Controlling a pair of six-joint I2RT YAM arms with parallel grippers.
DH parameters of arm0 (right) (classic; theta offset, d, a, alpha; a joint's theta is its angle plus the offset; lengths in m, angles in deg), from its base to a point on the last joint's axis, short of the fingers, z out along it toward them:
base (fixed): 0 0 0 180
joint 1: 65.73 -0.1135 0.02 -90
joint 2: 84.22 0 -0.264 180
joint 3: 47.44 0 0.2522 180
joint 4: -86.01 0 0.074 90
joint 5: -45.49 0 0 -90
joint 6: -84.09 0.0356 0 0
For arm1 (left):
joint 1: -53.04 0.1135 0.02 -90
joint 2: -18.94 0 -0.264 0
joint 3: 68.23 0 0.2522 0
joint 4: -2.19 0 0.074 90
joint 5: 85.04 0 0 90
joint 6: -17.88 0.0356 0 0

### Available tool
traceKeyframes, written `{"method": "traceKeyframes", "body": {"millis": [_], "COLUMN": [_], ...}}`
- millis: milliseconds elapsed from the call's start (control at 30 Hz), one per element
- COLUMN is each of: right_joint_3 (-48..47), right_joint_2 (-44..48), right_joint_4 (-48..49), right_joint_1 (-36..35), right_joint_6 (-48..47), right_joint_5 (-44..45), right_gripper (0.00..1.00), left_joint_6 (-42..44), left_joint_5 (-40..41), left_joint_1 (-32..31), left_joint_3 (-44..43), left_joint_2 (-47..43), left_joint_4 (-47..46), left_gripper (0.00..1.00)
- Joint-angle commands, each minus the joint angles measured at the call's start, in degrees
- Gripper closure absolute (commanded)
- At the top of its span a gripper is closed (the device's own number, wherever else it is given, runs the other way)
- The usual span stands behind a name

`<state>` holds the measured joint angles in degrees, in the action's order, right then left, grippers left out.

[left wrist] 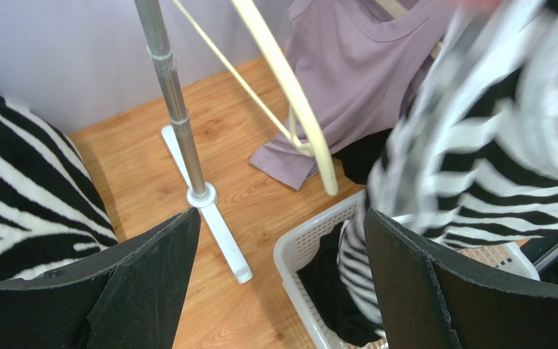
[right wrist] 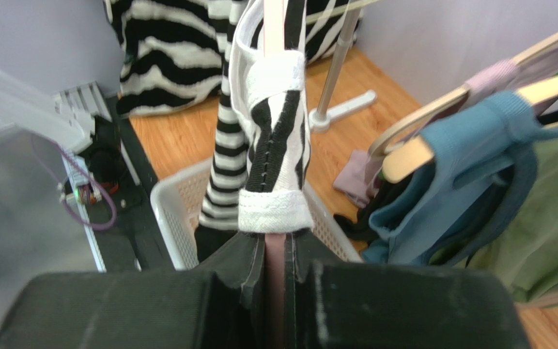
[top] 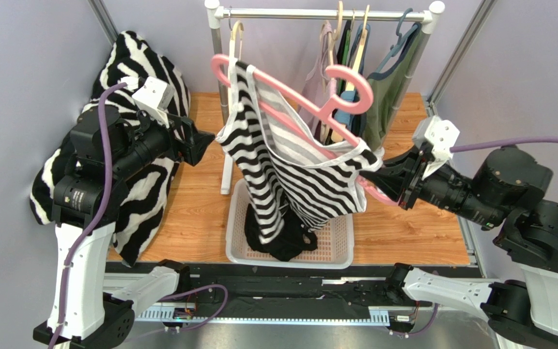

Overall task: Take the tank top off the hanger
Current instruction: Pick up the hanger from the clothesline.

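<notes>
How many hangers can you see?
5: a pink hanger in the right gripper, an empty cream one on the rail's left, three holding clothes on its right. More may hide there.

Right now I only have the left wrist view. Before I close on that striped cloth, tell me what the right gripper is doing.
Observer: The right gripper is shut on the lower end of the pink hanger.
Operator: Report where the strap sits on that end.
Observer: In the right wrist view, the tank top strap is still looped over that end, just beyond the fingertips.
Operator: Now give me the other end.
Observer: From above, the hanger is tilted. Its other end is raised beside the rack, with the top's other shoulder still draped over it.
</notes>
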<state>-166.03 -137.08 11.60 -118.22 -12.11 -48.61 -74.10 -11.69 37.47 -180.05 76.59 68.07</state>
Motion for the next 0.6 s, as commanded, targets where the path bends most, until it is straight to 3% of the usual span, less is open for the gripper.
{"method": "traceKeyframes", "body": {"millis": [0, 200, 300, 433, 567], "right_joint_3": [6.3, 10.9, 11.2, 13.1, 15.0], "right_joint_2": [4.9, 4.3, 2.9, 1.4, 1.5], "right_joint_4": [3.0, -2.0, -4.6, -5.3, -4.1], "right_joint_1": [-0.2, -0.2, -0.2, -0.2, -0.2], "right_joint_6": [-2.2, -2.3, -2.9, -4.9, -6.7], "right_joint_5": [-1.2, -3.0, -5.8, -10.0, -12.5], "right_gripper": [1.0, 1.0, 1.0, 1.0, 1.0], "left_joint_6": [5.3, 13.4, 19.7, 28.6, 30.4], "left_joint_5": [-4.4, -10.9, -17.2, -33.1, -39.2], "left_joint_1": [0.5, 0.5, 0.5, 0.5, 0.5], "left_joint_3": [-4.9, -7.1, -10.1, -10.1, -7.8], "left_joint_2": [-0.3, -1.9, -1.7, -2.0, -1.7], "left_joint_4": [2.4, 8.8, 14.2, 20.0, 20.6], "left_gripper": [0.09, 0.09, 0.09, 0.07, 0.06]}}
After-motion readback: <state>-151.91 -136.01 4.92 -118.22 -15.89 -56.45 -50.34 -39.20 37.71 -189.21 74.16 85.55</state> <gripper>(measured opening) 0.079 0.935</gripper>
